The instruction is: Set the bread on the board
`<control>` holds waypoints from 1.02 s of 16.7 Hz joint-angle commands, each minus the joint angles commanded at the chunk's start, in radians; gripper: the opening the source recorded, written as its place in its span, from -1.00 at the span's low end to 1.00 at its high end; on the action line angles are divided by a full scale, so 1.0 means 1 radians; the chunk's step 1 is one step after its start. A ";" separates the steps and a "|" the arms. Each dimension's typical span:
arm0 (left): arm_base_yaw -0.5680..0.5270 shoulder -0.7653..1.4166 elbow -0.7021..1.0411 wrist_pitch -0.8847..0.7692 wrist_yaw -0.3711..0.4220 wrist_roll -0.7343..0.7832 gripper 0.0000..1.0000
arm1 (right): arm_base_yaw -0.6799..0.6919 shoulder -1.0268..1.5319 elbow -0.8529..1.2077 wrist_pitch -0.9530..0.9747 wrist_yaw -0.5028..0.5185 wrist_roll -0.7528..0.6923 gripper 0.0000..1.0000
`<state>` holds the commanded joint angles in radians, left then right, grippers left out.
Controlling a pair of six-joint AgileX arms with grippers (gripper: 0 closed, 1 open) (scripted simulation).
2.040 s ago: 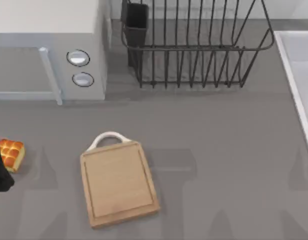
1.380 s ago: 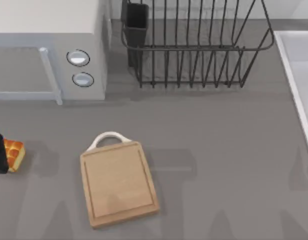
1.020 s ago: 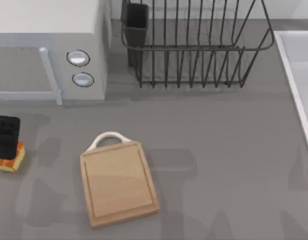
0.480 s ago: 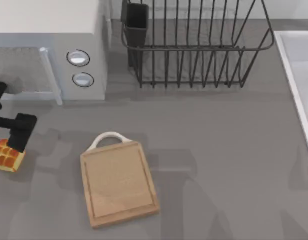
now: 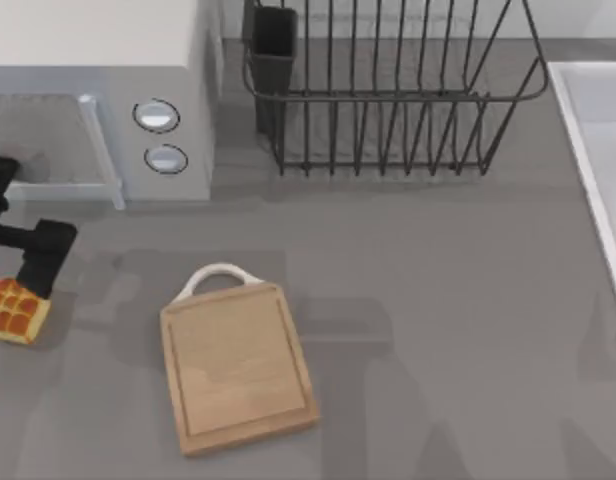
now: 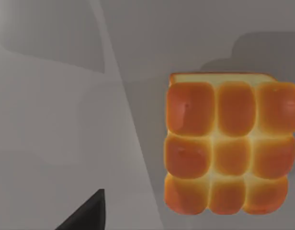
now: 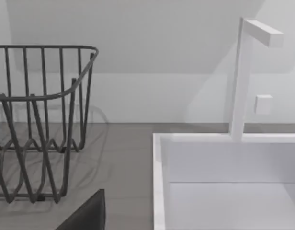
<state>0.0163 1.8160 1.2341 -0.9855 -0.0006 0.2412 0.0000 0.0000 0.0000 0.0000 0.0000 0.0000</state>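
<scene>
Bread [image 5: 14, 312] sat on the counter [image 5: 438, 300] at the far left edge of the top view, flat, glossy bumpy top up. In the left wrist view the bread [image 6: 227, 146] read as a three-by-three block of rolls — nearly square, so no long axis worth aligning to.

Left gripper [image 5: 38, 272] hung just above and a little behind the bread, toward the microwave [image 5: 98, 100], overlapping the bread's back edge in the top view. You could not tell from these pictures whether its fingers were open or shut; one dark finger tip showed at the edge of the left wrist view, well off to the side of the bread, not touching it.

Key relation: the bread lay slightly forward of the left gripper — so your coming move, as I judged it, was a short shift to centre over the block, then a descent. Left arm was plainly the nearer one. Right arm was parked on the far side, its wrist camera looking at the dish rack [image 7: 37, 124] and the sink [image 7: 224, 182].

Board [image 5: 238, 365] lay to the right of the bread, well apart, handle [image 5: 219, 276] pointing away toward the microwave, long axis roughly front-to-back and tilted a little. Board was bare; bread not yet lifted.
</scene>
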 joint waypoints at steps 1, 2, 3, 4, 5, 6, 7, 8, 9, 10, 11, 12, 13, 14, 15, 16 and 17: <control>0.000 -0.001 -0.002 0.001 0.000 0.000 1.00 | 0.000 0.000 0.000 0.000 0.000 0.000 1.00; 0.000 -0.006 -0.014 0.007 0.000 -0.001 1.00 | 0.000 0.000 0.000 0.000 0.000 0.000 1.00; 0.000 -0.013 -0.033 0.019 0.000 -0.001 1.00 | 0.000 0.000 0.000 0.000 0.000 0.000 1.00; 0.000 -0.019 -0.057 0.036 0.000 -0.002 1.00 | 0.000 0.000 0.000 0.000 0.000 0.000 1.00; 0.000 -0.023 -0.083 0.057 0.000 -0.002 1.00 | 0.000 0.000 0.000 0.000 0.000 0.000 1.00; -0.001 -0.022 -0.109 0.083 0.000 -0.002 1.00 | 0.000 0.000 0.000 0.000 0.000 0.000 1.00; -0.001 -0.017 -0.132 0.110 0.000 -0.003 1.00 | 0.000 0.000 0.000 0.000 0.000 0.000 1.00; 0.000 -0.007 -0.152 0.139 0.000 -0.002 1.00 | 0.000 0.000 0.000 0.000 0.000 0.000 1.00; 0.000 0.007 -0.167 0.166 0.000 -0.002 1.00 | 0.000 0.000 0.000 0.000 0.000 0.000 1.00; 0.000 0.025 -0.176 0.192 0.000 -0.001 1.00 | 0.000 0.000 0.000 0.000 0.000 0.000 1.00; 0.001 0.046 -0.179 0.215 0.000 0.000 1.00 | 0.000 0.000 0.000 0.000 0.000 0.000 1.00; 0.002 0.068 -0.176 0.234 0.000 0.001 1.00 | 0.000 0.000 0.000 0.000 0.000 0.000 1.00; 0.003 0.088 -0.169 0.248 0.000 0.002 1.00 | 0.000 0.000 0.000 0.000 0.000 0.000 1.00; 0.003 0.106 -0.159 0.257 0.001 0.003 1.00 | 0.000 0.000 0.000 0.000 0.000 0.000 1.00; 0.004 0.118 -0.149 0.263 0.001 0.004 1.00 | 0.000 0.000 0.000 0.000 0.000 0.000 1.00; 0.004 0.126 -0.142 0.265 0.001 0.005 1.00 | 0.000 0.000 0.000 0.000 0.000 0.000 1.00; 0.004 0.127 -0.141 0.266 0.001 0.005 1.00 | 0.000 0.000 0.000 0.000 0.000 0.000 1.00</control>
<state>0.0200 1.9430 1.0929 -0.7200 0.0001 0.2459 0.0000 0.0000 0.0000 0.0000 0.0000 0.0000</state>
